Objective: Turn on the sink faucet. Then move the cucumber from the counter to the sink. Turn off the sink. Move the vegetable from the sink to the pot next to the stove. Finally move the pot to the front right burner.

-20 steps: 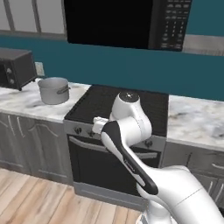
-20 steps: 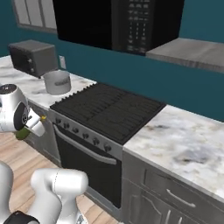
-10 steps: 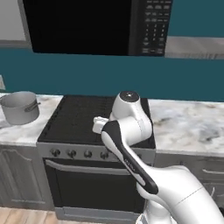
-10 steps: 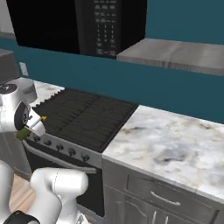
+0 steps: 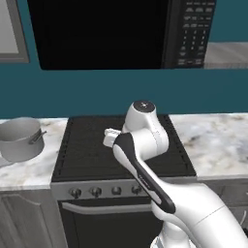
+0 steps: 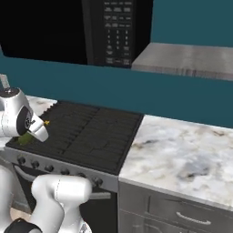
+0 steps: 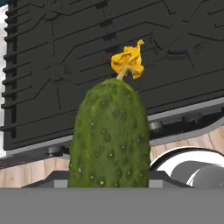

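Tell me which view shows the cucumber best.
The hand view: the cucumber stands large and close, yellow flower at its tip, over the stove. The right base view catches just a green sliver by the gripper.

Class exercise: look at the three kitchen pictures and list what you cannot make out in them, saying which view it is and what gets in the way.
- Cucumber: lower end cut off at the bottom of the hand view, so the grip on it is unseen.
- Pot: its left side is cut by the left base view's edge.
- Stove: middle grates hidden by the arm in the left base view.
- Knob markings: too small to read.
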### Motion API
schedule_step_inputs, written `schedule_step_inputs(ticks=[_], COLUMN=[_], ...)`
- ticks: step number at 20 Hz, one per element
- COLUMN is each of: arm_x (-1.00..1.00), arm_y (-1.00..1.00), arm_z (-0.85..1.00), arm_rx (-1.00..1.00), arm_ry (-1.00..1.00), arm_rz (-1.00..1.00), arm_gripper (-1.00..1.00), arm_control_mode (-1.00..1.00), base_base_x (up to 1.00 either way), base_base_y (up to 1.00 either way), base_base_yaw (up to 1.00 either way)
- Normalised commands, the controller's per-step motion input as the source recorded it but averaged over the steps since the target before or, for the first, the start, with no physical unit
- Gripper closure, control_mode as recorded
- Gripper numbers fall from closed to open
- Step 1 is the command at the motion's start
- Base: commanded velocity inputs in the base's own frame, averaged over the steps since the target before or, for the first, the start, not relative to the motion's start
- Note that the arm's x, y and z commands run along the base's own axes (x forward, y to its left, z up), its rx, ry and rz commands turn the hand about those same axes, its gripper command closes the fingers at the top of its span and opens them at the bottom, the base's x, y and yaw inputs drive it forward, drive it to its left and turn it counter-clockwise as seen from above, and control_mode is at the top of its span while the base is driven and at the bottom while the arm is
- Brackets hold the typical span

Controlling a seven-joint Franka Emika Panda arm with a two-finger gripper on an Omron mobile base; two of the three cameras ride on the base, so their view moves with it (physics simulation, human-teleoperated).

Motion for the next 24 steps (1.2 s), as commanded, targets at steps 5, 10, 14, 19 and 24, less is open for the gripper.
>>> schedule_step_inputs(ticks=[5,10,14,19,24], arm_x=[0.0,0.0,0.0,0.0,0.0], arm_y=[0.0,0.0,0.0,0.0,0.0], arm_z=[0.0,0.0,0.0,0.0,0.0], arm_rx=[0.0,0.0,0.0,0.0,0.0], arm_ry=[0.0,0.0,0.0,0.0,0.0], arm_rz=[0.0,0.0,0.0,0.0,0.0], arm_gripper=[1.0,1.0,1.0,1.0,1.0], arm_control_mode=[1.0,1.0,1.0,1.0,1.0], base_base_x=[0.43,0.37,0.27,0.32,0.45], base_base_y=[0.57,0.49,0.45,0.41,0.44], base_base_yaw=[-0.26,-0.26,-0.27,-0.28,-0.26])
